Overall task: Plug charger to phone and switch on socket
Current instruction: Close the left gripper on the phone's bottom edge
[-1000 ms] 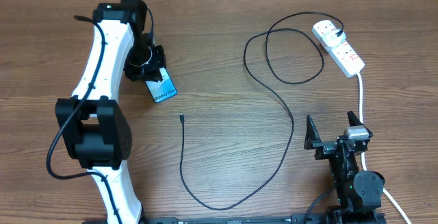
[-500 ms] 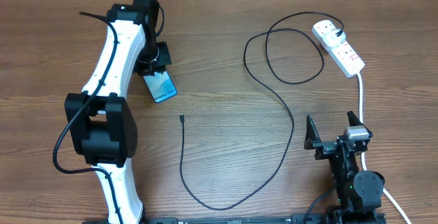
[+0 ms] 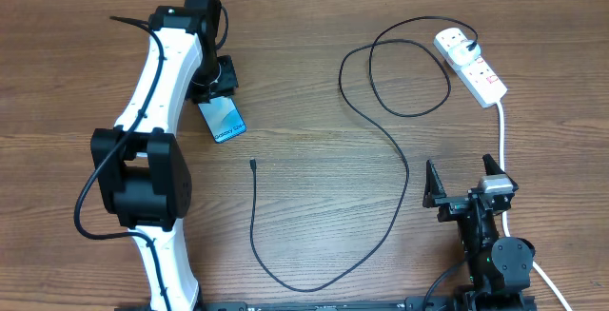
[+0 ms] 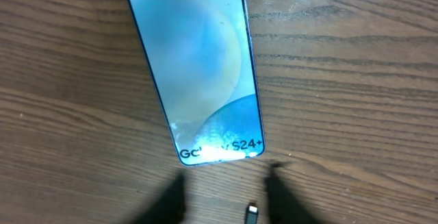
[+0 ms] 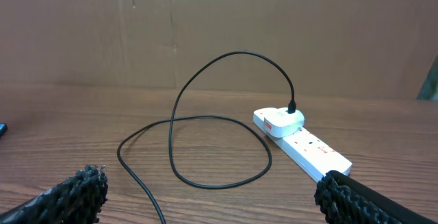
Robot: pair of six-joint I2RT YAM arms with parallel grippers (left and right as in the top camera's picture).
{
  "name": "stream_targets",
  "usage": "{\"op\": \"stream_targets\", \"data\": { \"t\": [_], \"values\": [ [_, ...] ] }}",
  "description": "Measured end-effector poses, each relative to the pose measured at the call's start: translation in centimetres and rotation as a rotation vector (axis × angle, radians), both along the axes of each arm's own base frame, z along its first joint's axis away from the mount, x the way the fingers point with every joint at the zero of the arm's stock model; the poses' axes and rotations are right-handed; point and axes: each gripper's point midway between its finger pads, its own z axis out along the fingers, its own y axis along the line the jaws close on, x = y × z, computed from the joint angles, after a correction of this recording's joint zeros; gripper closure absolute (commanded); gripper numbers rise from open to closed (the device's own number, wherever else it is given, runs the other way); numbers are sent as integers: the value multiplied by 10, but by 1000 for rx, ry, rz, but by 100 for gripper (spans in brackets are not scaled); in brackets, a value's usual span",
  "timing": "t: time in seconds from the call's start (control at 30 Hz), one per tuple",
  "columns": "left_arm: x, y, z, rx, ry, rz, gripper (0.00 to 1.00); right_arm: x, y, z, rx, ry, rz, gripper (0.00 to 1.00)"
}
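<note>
Just beneath my left gripper (image 3: 217, 81) lies the phone (image 4: 198, 66), flat on the wooden table (image 3: 314, 35) with its pale blue screen up. I hang over the end without lettering. The end marked "Galaxy S24+" points back toward my body. In my wrist view my fingers (image 4: 171, 203) show only as two dark blurs, so I say this with some reserve: they stand partly apart, with bare wood between them and nothing in their hold. A small dark stub (image 4: 252, 214) sits at the bottom edge of that view; it is cut off and I cannot name it.

Past the phone's lettered end, near it but not touching, lies the connector tip (image 3: 253, 164) of the charger cable (image 3: 395, 149). From the tip the thin black cable runs away from my left gripper. It sweeps round in a long curve toward my right side and climbs across the table to form a loop.

My right gripper (image 3: 463, 185) is well apart from all this, its jaws spread wide and holding nothing. Ahead of it and a little to the left lies the cable's loop. Beyond the loop and slightly to the right sits the white power strip (image 3: 473, 66). The cable arches down into a white plug (image 5: 280, 121) seated in the strip's far outlet. The strip's thick white cord (image 3: 501, 130) runs back toward my right gripper and passes close by its right side.
</note>
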Motion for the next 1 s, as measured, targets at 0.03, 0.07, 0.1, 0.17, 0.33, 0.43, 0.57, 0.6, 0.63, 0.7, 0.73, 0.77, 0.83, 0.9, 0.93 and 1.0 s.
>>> {"op": "stream_targets", "data": {
  "t": [0.03,0.07,0.1,0.17,0.33,0.43,0.57,0.6,0.63,0.7,0.73,0.77,0.83,0.9,0.93,1.0],
  "values": [
    [1,0,-2,0,0,0,10,0,0,0,0,-1,0,0],
    [2,0,-5,1,3,0,5,0,0,0,0,0,0,0],
    [2,0,-7,1,6,1,2,0,0,0,0,-1,0,0],
    [3,0,-13,2,14,2,0,0,0,0,0,0,0,0],
    [5,0,-30,5,39,4,0,0,0,0,0,0,0,0],
    [7,1,-43,15,57,4,0,0,0,0,0,-1,0,0],
    [6,7,-67,51,95,21,1,0,0,0,0,-1,0,0],
    [6,8,-74,59,106,23,1,0,0,0,0,-1,0,0],
    [6,8,-79,65,112,24,1,0,0,0,0,-1,0,0],
    [8,8,-83,64,112,26,1,0,0,0,0,-1,0,0],
    [9,8,-83,61,109,26,1,0,0,0,1,-1,0,0],
    [9,8,-83,62,107,26,3,0,0,0,0,-1,0,0],
    [10,7,-84,59,105,27,12,0,0,0,0,0,0,0],
    [11,6,-84,54,102,30,21,0,0,0,1,-1,0,0],
    [11,6,-85,57,101,30,25,0,0,0,0,-2,0,0],
    [12,6,-84,68,98,29,30,0,0,0,0,-1,0,0]
  ]
}}
